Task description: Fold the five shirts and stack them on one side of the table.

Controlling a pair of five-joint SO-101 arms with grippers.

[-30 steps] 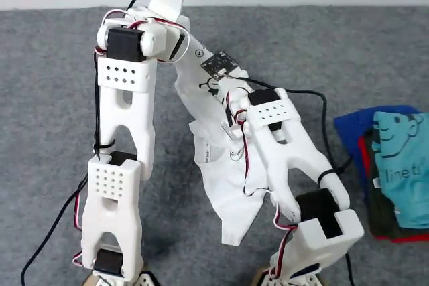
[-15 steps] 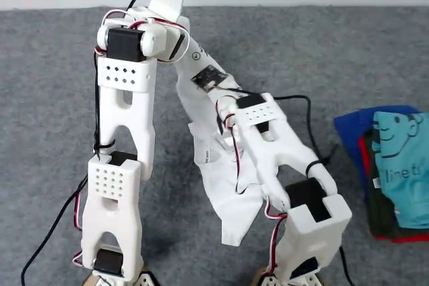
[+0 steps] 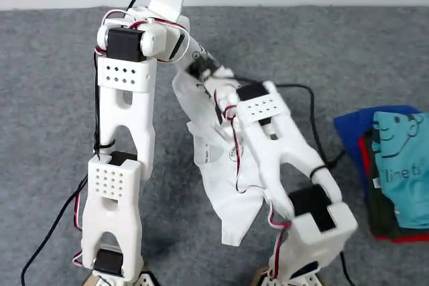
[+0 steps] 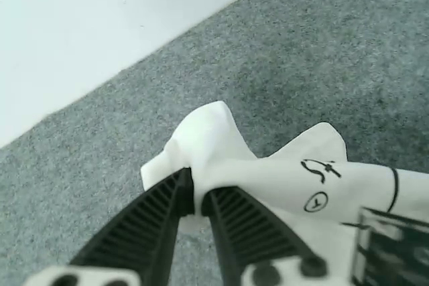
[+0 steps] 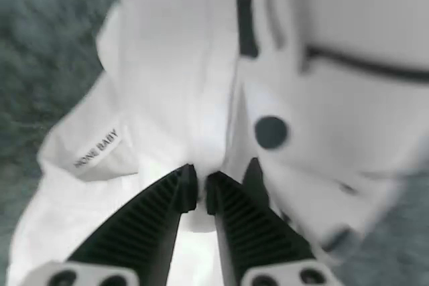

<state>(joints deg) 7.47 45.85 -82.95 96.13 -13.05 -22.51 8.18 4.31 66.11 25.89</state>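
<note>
A white shirt (image 3: pixel 224 199) hangs crumpled from the middle of the grey table up toward the back. My left gripper (image 4: pixel 196 199) is shut on a folded corner of the white shirt (image 4: pixel 268 172), held above the carpet. My right gripper (image 5: pixel 199 193) has its black fingers closed together on a ridge of the same white shirt (image 5: pixel 167 98), close beside the shirt's printed white cloth. In the high view the right arm (image 3: pixel 268 132) lies over the shirt, and its wrist sits just under the left arm's wrist (image 3: pixel 157 35).
A stack of folded shirts (image 3: pixel 395 172) lies at the right edge of the table, teal on top of dark, red and blue ones. The left arm's tall links (image 3: pixel 120 145) stand at the left. A white wall (image 4: pixel 100 25) borders the far side.
The right arm has swung its wrist up and to the left along the shirt, closer to the left gripper. The left arm has stayed put, still holding the shirt.
</note>
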